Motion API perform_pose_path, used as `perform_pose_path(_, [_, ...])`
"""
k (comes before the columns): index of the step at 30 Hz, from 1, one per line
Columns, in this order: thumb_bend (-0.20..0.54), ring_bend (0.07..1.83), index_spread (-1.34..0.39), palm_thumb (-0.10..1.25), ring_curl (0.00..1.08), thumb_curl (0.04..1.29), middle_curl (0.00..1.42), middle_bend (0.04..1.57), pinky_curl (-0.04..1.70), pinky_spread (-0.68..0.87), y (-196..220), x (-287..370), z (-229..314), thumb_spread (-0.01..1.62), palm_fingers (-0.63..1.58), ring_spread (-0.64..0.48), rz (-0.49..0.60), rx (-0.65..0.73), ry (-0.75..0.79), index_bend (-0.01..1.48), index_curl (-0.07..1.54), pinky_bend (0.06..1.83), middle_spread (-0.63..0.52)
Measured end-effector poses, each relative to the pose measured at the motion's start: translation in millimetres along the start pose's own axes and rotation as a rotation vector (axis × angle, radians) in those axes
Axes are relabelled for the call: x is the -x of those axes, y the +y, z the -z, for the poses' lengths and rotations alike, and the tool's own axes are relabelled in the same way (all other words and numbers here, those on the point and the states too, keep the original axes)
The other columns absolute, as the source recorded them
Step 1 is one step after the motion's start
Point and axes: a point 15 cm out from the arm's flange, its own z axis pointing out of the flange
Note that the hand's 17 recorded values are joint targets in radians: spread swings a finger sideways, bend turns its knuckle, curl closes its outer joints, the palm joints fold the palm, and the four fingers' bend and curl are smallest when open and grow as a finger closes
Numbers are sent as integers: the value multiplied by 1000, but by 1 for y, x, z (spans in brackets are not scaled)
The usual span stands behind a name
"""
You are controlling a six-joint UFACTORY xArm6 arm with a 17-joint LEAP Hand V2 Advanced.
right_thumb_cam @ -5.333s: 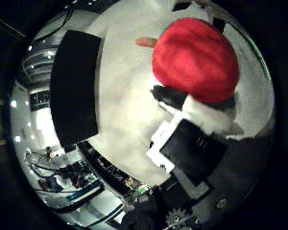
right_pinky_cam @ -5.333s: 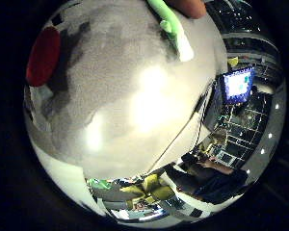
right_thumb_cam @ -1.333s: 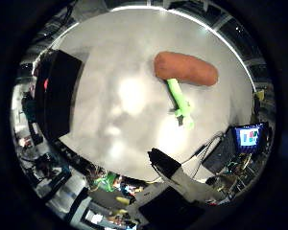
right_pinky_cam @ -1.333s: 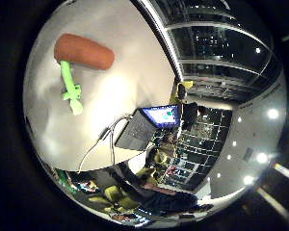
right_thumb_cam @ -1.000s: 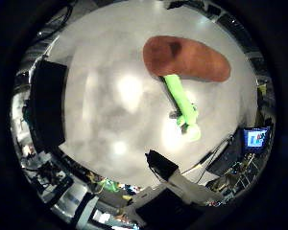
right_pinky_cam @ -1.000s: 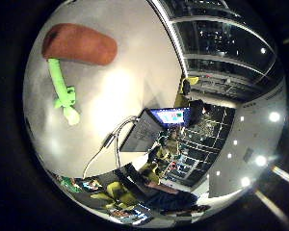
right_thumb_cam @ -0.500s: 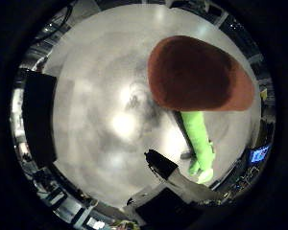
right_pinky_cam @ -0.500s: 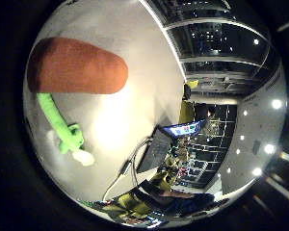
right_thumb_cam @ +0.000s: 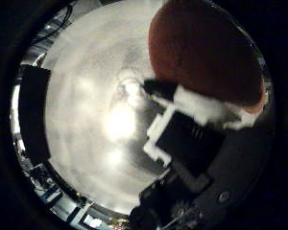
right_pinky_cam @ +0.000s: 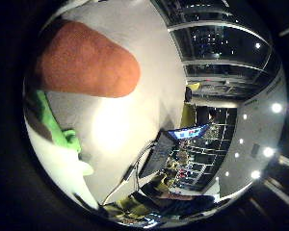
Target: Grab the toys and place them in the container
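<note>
The hand (right_thumb_cam: 192, 139) showed only in the thumb side view, where a white and black finger (right_thumb_cam: 201, 108) reached in across the edge of the orange toy (right_thumb_cam: 206, 52); whether it touched the toy could not be told, and whether the hand was open or curled could not be told either, though nothing was plainly held; the orange toy filled much of both views, so it lay close under the palm on the pale table (right_thumb_cam: 86, 96); only the little finger side view showed the green toy (right_pinky_cam: 55, 127), lying on the table just beside the orange one, its pale end pointing away from it; that view also showed an open laptop (right_pinky_cam: 171, 142) farther off at the table's edge; the thumb side view alone showed a black container (right_thumb_cam: 33, 112) well apart from the toys.
</note>
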Motion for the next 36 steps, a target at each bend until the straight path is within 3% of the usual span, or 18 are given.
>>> perform_pose_path(1, [-26,940,-453,624,417,328,489,792,364,-403,2,-6,2,910,1461,-272,-1,-1,4,450,377,793,-249])
perform_pose_path(3, [-28,976,-437,622,431,326,505,837,382,-428,7,-14,5,917,1469,-268,-3,2,10,538,416,828,-239])
perform_pose_path(6, [-25,1103,-334,638,480,331,564,994,461,-389,21,-25,3,937,1475,-236,-15,22,9,828,546,995,-192])
perform_pose_path(10, [-15,1259,-255,700,533,345,610,1144,559,-316,41,-59,26,958,1361,-202,-64,38,30,1002,618,1156,-150])
perform_pose_path(18, [-15,1365,-202,840,564,392,620,1244,667,-243,89,-75,113,968,1268,-169,-161,160,-16,1118,646,1260,-114])
perform_pose_path(22, [-18,1387,-195,865,566,400,615,1267,701,-226,121,-61,186,972,1249,-167,-200,242,-62,1143,646,1258,-108])
perform_pose_path(27, [-22,1403,-188,871,564,405,608,1292,757,-214,140,-26,283,987,1233,-167,-207,193,-93,1166,641,1248,-105])
perform_pose_path(31, [-20,1413,-186,881,561,408,600,1297,793,-211,142,36,345,996,1229,-166,-150,106,-120,1174,635,1229,-104])
perform_pose_path(36, [-21,1423,-184,897,557,418,588,1307,844,-206,112,135,394,991,1229,-165,-51,32,-190,1176,624,1204,-101])
